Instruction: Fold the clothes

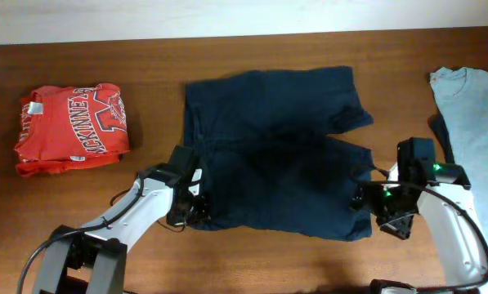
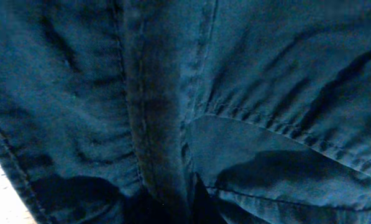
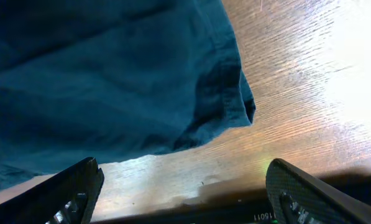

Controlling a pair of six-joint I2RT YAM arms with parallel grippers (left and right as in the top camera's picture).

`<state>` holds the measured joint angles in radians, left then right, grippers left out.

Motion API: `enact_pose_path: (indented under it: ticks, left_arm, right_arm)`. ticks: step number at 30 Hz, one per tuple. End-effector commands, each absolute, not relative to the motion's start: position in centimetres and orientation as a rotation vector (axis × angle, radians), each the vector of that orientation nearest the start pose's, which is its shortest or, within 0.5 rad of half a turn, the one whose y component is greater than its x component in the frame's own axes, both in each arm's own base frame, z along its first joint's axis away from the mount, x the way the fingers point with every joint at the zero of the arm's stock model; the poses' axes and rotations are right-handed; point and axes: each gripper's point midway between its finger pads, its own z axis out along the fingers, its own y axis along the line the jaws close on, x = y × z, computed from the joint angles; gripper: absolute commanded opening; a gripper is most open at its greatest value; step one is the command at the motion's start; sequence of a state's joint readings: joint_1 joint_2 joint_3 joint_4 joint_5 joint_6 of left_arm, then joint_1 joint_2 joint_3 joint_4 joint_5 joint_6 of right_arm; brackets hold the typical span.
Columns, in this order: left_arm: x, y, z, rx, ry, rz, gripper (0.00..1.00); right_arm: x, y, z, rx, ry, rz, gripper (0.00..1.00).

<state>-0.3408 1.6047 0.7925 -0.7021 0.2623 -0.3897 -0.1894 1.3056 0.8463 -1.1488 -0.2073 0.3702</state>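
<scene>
navy shorts [image 2: 235, 93] press right up against the left wrist lens, all seams and creases, with the folds drawing down to the bottom of that view. from above, the wooden table [image 1: 252, 253] carries everything. the navy shorts [image 1: 276, 155] lie spread flat in the middle of it, waistband toward the left edge and both legs pointing toward the right edge. a pale grey-blue t-shirt [image 1: 472, 114] lies flat at the right edge, well apart from the shorts, partly out of view. a red shirt with white lettering [image 1: 72, 131] sits folded in a bundle near the far left corner. the left gripper [image 1: 196, 208] is down at the near corner of the waistband, pinched closed on the cloth. the right gripper [image 1: 362, 196] is at the hem of the near leg; in its own wrist view its fingers [image 3: 79, 183] stand wide apart with bare wood between them, and the hem corner of the shorts [image 3: 98, 74] lies just ahead of them, not touched.
</scene>
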Motion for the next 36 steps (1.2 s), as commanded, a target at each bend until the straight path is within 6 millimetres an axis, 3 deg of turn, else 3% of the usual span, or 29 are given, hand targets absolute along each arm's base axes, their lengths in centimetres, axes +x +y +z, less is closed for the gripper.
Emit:
enact_pose_path:
  ticks: [1,4,16,18,21,36]
  left_arm:
    - [23.0,-11.8,-0.3,-0.130,3.150,-0.426,0.01]
    - [23.6,-10.7,-0.3,-0.215,3.135,-0.439,0.01]
    - [24.0,-10.7,-0.3,-0.215,3.119,-0.445,0.01]
    - [24.0,-10.7,-0.3,-0.214,3.119,-0.445,0.01]
    - [24.1,-10.7,-0.2,-0.213,3.115,-0.446,0.01]
    - [24.1,-10.7,-0.2,-0.213,3.115,-0.445,0.01]
  right_arm:
    - [18.0,0.1,5.7,0.934,3.096,0.334,0.88]
    - [16.9,0.5,4.5,0.953,3.135,0.342,0.86]
    - [14.5,2.0,1.7,1.023,3.166,0.438,0.76]
    - [14.6,2.0,1.7,1.020,3.161,0.444,0.74]
    - [15.0,2.3,1.7,1.012,3.143,0.477,0.61]
    - [16.8,1.9,0.6,0.987,3.101,0.475,0.61]
